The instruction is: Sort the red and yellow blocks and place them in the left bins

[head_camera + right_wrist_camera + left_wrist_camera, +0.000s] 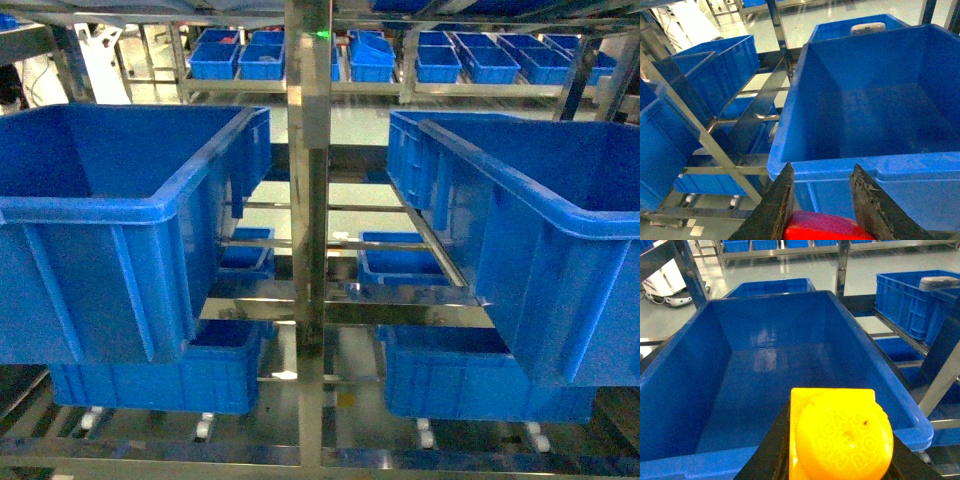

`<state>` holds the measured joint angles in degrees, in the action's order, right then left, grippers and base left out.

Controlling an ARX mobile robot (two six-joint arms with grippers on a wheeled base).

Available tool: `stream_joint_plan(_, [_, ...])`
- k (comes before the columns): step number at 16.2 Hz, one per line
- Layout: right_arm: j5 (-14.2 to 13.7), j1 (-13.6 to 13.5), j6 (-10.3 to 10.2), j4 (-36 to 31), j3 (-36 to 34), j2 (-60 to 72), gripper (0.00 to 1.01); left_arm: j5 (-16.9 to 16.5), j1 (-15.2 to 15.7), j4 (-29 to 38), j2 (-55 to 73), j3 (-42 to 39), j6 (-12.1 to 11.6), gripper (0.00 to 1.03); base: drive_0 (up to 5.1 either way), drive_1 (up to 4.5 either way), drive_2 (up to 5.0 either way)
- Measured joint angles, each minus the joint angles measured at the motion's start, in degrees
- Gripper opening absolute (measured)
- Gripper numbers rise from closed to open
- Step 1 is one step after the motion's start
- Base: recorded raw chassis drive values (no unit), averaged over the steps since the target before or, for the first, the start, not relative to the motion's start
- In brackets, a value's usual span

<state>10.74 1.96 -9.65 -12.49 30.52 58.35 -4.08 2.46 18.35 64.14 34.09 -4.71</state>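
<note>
1. Head view: nearest are two big bright-blue crates on a steel rack, the left bin (110, 230) and the right bin (540, 250), either side of a steel post (312, 200). What shows of their insides looks bare. More blue crates sit on lower shelves and on a far rack. No arm or pincer appears here.

2. Left wrist view: nearest is the yellow block (840, 435), glossy yellow-orange plastic with a round embossed stud facing the camera, clamped in the left pincer (837, 450), whose dark fingers close narrowly on its sides. It hangs short of the near rim of the left bin (670, 365), whose floor shows nothing inside. Judging by this, the yellow piece is held but not yet placed.

3. Right wrist view: nearest is a red block (822, 226), only its rounded top visible, held between the dark fingers of the right pincer (822, 200). It sits short of the right bin (790, 150), also bare. Both blocks are unplaced, and red belongs on the left.
</note>
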Motion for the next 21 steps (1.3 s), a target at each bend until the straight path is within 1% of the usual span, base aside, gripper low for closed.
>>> stream_joint_plan(16, [0.00, 0.00, 0.00, 0.13, 0.00, -0.22, 0.28, 0.00, 0.00, 0.17, -0.07, -0.02, 0.00, 0.27, 0.0, 0.00, 0.0])
stream_joint_plan(21, [-0.13, 0.31, 0.00, 0.24, 0.15, 0.09, 0.28, 0.00, 0.00, 0.09, 0.39, 0.07, 0.00, 0.27, 3.0, 1.85, -5.0])
